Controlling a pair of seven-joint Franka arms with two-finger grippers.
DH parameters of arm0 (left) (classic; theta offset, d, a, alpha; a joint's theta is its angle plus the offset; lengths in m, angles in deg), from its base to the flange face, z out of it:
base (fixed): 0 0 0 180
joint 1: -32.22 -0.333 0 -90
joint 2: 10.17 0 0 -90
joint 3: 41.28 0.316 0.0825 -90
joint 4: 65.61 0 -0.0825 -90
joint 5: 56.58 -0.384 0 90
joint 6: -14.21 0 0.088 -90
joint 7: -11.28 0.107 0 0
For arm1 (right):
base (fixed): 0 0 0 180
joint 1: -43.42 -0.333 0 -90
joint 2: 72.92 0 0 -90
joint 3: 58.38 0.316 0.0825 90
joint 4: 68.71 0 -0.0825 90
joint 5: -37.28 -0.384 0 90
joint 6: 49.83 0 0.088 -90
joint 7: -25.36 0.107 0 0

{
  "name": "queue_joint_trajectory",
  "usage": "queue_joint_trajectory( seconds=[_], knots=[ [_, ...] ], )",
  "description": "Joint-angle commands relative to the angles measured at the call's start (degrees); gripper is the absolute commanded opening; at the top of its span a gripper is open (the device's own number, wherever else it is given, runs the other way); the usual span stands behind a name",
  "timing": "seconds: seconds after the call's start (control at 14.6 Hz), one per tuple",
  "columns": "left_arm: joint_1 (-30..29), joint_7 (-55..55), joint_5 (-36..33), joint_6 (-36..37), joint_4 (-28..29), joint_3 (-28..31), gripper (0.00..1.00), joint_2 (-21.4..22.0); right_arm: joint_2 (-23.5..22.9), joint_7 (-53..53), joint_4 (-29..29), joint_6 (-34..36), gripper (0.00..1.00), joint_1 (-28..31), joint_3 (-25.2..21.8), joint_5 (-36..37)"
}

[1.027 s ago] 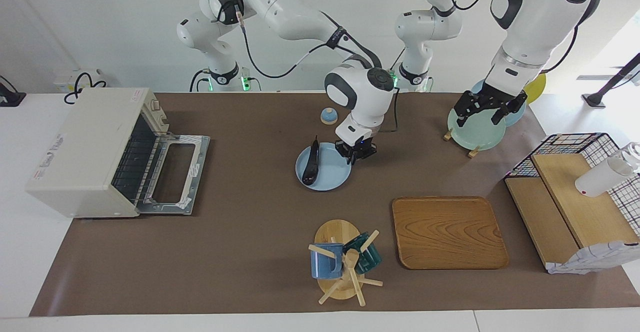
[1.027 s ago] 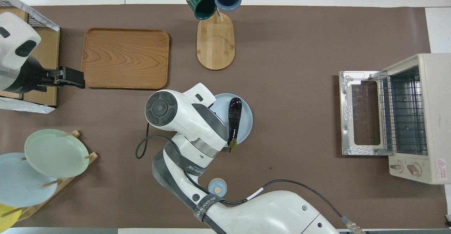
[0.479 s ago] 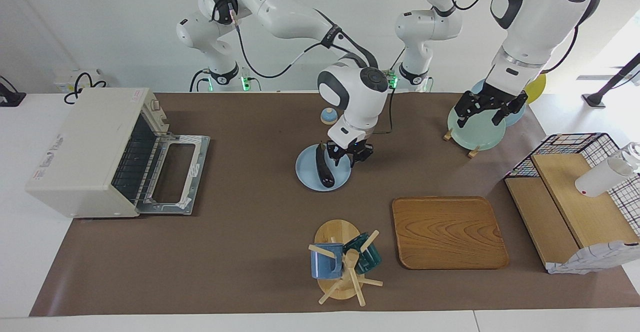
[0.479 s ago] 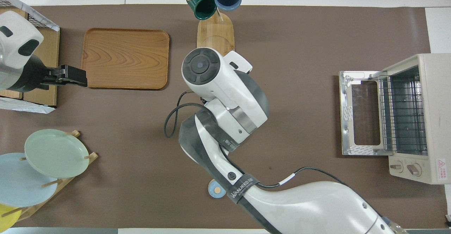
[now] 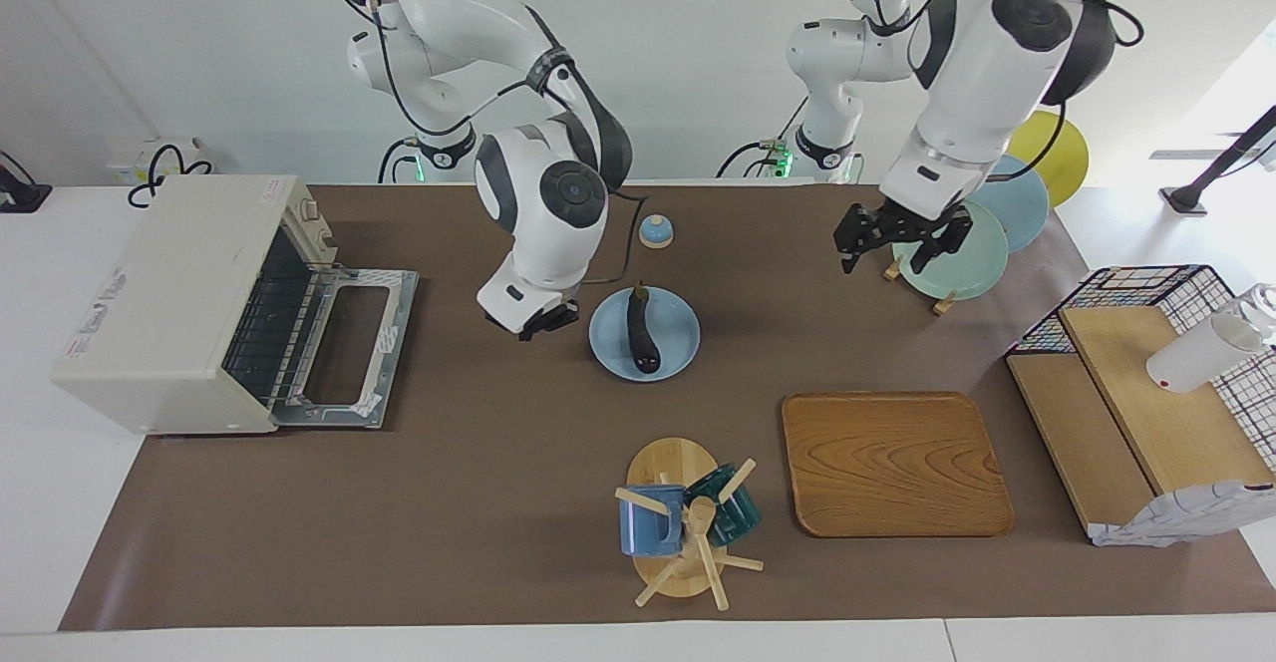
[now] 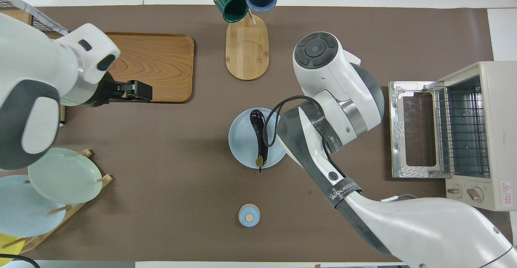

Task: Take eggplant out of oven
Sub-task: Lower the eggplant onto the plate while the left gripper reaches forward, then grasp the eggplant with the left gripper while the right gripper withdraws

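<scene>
The eggplant (image 5: 639, 330) (image 6: 260, 136) is lying on a round blue plate (image 5: 670, 355) (image 6: 241, 143) near the middle of the brown surface (image 5: 478, 483) (image 6: 363, 30), its thin stem end pointing toward the robots, and nothing is touching it. The oven (image 5: 169, 298) (image 6: 476, 135) is sitting at the right arm's end of the surface with its glass door (image 5: 349, 348) (image 6: 412, 135) lying dropped flat and open, and its wire rack is showing bare inside. The right claw (image 5: 536, 323) is hanging in the air over the bare surface between the plate and the oven door, just beside the plate; whether its fingers are spread or pressed together cannot be told, and from overhead the arm's own wrist is covering it. The left claw (image 5: 894, 243) (image 6: 135, 90) is hovering over the surface beside a rack of upright plates (image 5: 947, 263) (image 6: 60, 177), with its fingers spread and nothing between them. A wooden tray (image 5: 892, 463) (image 6: 157, 58) and a mug stand (image 5: 688, 522) (image 6: 246, 46) are sitting farther from the robots than the plate, and a small blue bell (image 5: 655, 231) (image 6: 249, 215) is standing nearer to them.
</scene>
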Motion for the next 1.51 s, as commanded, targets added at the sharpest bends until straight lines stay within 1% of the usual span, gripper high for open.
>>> queue_joint_trajectory(
  seconds=[0.0,0.21,0.27,0.41,0.62,0.68,0.89,1.03,1.1,1.23,1.44],
  knots=[
    [6.76,-7.39,0.52,-5.96,-0.08,0.6,1.0,-4.94,4.53,-2.92,-10.29,-6.7,0.03,4.85,0.75,2.42],
    [12.92,-14.43,0.52,-12.9,0.61,0.6,1.0,-9.17,7.17,-3.99,-21.54,-17.68,0.03,9.34,0.75,6.71],
    [14.41,-15.58,0.52,-15.01,1.23,0.6,1.0,-10.39,7.44,-5.12,-23.48,-19.63,0.03,10.92,0.75,8.73],
    [16.79,-18.56,0.52,-18.01,1.15,0.69,1.0,-13.47,7.45,-7.4,-24.47,-20.79,0.03,13.91,0.75,9.45],
    [20.74,-22.7,-0.09,-22.23,1.06,0.86,1.0,-18.48,7.45,-7.85,-25.34,-21.14,0.04,15.24,0.75,9.45],
    [21.02,-22.8,-0.09,-23.89,1.41,0.86,1.0,-18.93,7.62,-7.85,-25.44,-21.14,0.05,15.25,0.75,9.45],
    [22.15,-22.89,-0.09,-25.4,1.5,0.86,1.0,-20.77,7.71,-8.12,-25.96,-21.14,0.05,16.12,0.84,9.45],
    [23.39,-23.24,-0.09,-26.19,3.16,0.86,1.0,-21.22,7.62,-9.95,-25.35,-20.53,0.05,16.04,0.75,10.33],
    [23.39,-23.33,-0.09,-26.37,3.52,0.86,1.0,-21.13,7.71,-11.36,-24.48,-19.57,0.05,16.04,0.75,12.33],
    [23.48,-24.28,-0.09,-26.63,4.39,0.86,1.0,-21.04,8.58,-12.85,-21.94,-15.71,0.05,16.39,0.75,12.97],
    [24.53,-27.1,-0.09,-28.83,6.68,0.86,1.0,-20.43,10.25,-19.7,-18.59,-11.84,0.05,18.93,0.84,12.62]
  ],
)
